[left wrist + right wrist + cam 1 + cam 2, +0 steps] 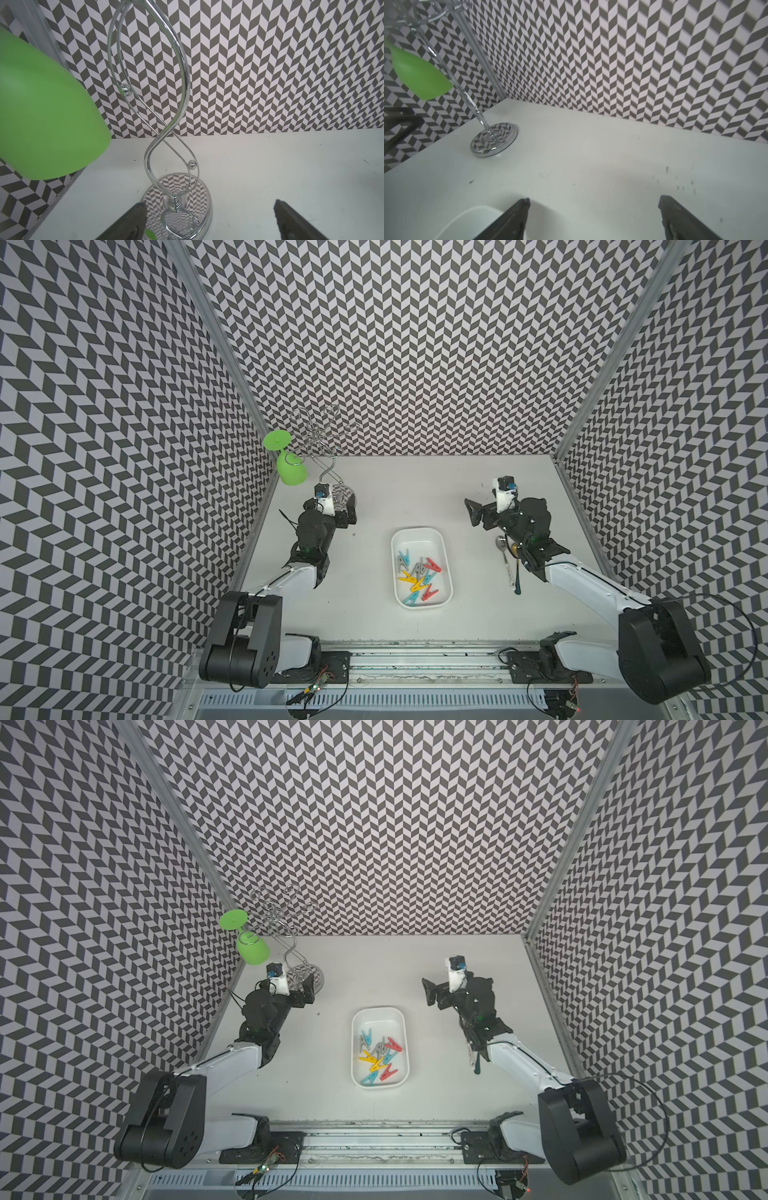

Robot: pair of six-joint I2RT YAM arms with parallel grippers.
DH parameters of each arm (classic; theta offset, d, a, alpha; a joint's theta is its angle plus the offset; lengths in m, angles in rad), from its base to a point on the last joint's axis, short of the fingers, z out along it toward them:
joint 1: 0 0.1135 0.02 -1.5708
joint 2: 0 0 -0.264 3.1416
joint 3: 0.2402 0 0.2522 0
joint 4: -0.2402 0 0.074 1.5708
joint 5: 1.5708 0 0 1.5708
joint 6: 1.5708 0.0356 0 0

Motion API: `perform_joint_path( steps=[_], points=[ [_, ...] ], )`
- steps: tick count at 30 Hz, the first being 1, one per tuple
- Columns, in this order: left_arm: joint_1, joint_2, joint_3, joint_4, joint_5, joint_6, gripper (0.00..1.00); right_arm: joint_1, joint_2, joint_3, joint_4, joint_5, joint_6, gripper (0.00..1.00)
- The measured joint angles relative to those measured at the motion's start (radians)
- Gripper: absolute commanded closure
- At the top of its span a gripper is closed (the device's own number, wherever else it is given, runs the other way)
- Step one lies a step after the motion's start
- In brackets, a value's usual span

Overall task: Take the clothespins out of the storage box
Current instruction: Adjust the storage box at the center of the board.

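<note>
Since left gripper (348, 512) and right gripper (473, 512) are wide open and empty, with pegs (417, 577) piled in box (417, 542) at lower centre, we're at first approach; next needs descent onto one peg.

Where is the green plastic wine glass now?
In both top views, the green plastic wine glass hangs upside down from the chrome wire rack at the far left corner of the white table.

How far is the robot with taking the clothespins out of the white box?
Done: nothing visible; all the clothespins lie inside the storage box. In hand: nothing; the left gripper and the right gripper are open, empty and apart from the box. Left: every clothespin must come out.
</note>
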Motion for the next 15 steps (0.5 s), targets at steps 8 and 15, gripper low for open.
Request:
perform_joint_path(
  steps=[8,15],
  points=[
    [-0.002,-0.015,0.144,-0.253,0.044,-0.080,0.00,0.242,-0.002,0.035,-0.346,0.071,0.085,0.01],
    [-0.024,-0.007,0.189,-0.354,0.150,-0.100,0.00,0.350,0.058,0.142,-0.531,0.094,0.147,0.01]
  ],
)
